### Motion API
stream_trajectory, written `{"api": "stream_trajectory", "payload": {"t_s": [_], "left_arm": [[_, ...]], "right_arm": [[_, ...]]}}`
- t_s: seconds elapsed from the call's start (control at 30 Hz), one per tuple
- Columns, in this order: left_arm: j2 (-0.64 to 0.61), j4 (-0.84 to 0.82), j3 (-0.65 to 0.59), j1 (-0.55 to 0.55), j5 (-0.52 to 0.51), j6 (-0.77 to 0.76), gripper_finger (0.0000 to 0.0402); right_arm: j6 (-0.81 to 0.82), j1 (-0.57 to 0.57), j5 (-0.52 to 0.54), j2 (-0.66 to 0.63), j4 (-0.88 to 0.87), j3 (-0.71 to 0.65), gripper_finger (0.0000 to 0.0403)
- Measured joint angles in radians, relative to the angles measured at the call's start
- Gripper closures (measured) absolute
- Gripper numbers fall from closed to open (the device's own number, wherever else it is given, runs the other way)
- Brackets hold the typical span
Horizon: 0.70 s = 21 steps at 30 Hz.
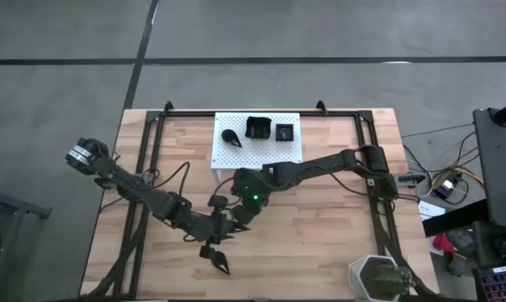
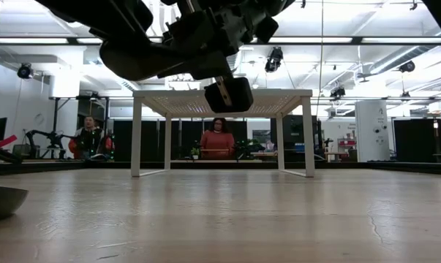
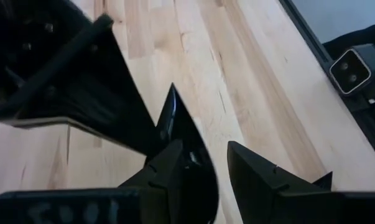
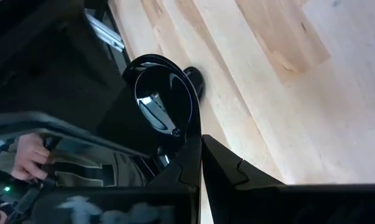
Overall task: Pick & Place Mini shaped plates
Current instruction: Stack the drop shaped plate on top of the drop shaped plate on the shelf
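My right gripper (image 4: 199, 140) is shut on a glossy black teardrop plate (image 4: 159, 93), held above the middle of the table. My left gripper (image 3: 204, 149) meets it from the left. It is open, and the same plate (image 3: 184, 134) stands between its fingers, close to one of them, pointed tip (image 3: 171, 94) away from the wrist. Another teardrop plate (image 1: 220, 262) lies flat on the table near the front edge. On the white perforated stand (image 1: 227, 159) at the far side rest a teardrop (image 1: 232, 137), a big square (image 1: 258, 128) and a small square plate (image 1: 284, 132). My right gripper pinches the teardrop plate's rim (image 4: 193, 124) between its two fingers, only an edge of it. The fingers slant downward from the table's right side. The plate stands on edge, lifted clear of the table, its hollow (image 4: 153, 99) facing sideways. My left gripper has the plate beside one finger (image 3: 165, 168); I cannot tell whether it touches. Bare wood shows between the plate and the other finger (image 3: 255, 174).
A grey-green hexagonal pot (image 1: 377, 277) stands at the near right corner. A dark frame (image 1: 152, 168) runs along the table's left, right and far sides. The two arms cross closely at mid-table. People sit in the room beyond the table (image 2: 217, 139).
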Motion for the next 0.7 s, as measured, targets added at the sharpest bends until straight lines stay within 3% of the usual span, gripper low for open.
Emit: {"api": "stream_trajectory", "payload": {"t_s": [0.2,0.5,0.7], "left_arm": [[0.000,0.004,-0.001,0.006,0.002,-0.004,0.0307],[0.000,0.001,-0.002,0.014,0.022,0.023,0.0391],[0.000,0.001,-0.003,0.014,0.062,0.048,0.0400]], "right_arm": [[0.000,-0.004,0.000,0.000,0.003,0.000,0.0394],[-0.014,-0.003,-0.005,0.000,0.011,0.000,0.0394],[-0.038,-0.002,-0.016,0.000,0.021,0.000,0.0394]]}}
